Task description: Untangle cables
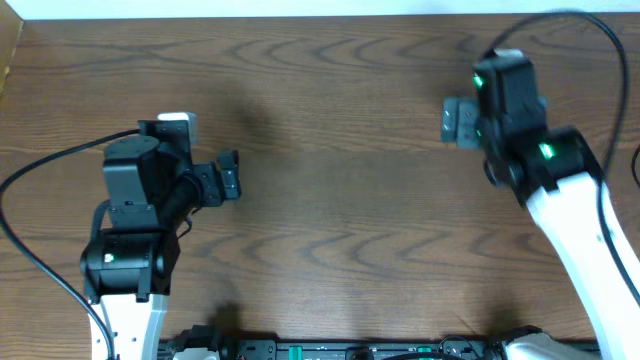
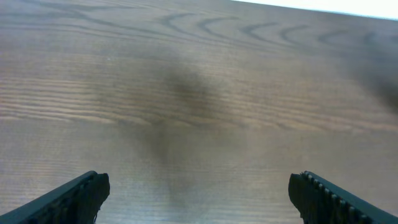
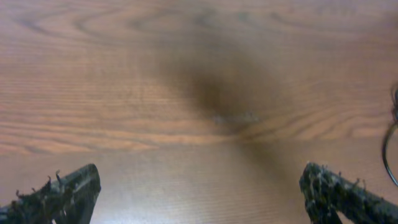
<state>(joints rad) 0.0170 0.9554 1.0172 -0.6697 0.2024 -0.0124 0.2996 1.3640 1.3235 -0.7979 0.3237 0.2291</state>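
- Both my hands hang released: left hand (image 1: 232, 175), right hand (image 1: 452, 120), nothing held.
- No cables on the table (image 1: 340, 200) (a thin dark loop (image 3: 390, 140) at one edge, unclear), so progress can't be judged.

No readable text, labels or numbers anywhere.

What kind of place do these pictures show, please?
Probably a robotics lab or test bench: a wood-grain table with two robot arms mounted at it, the left gripper and right gripper both open, and equipment along the near edge.
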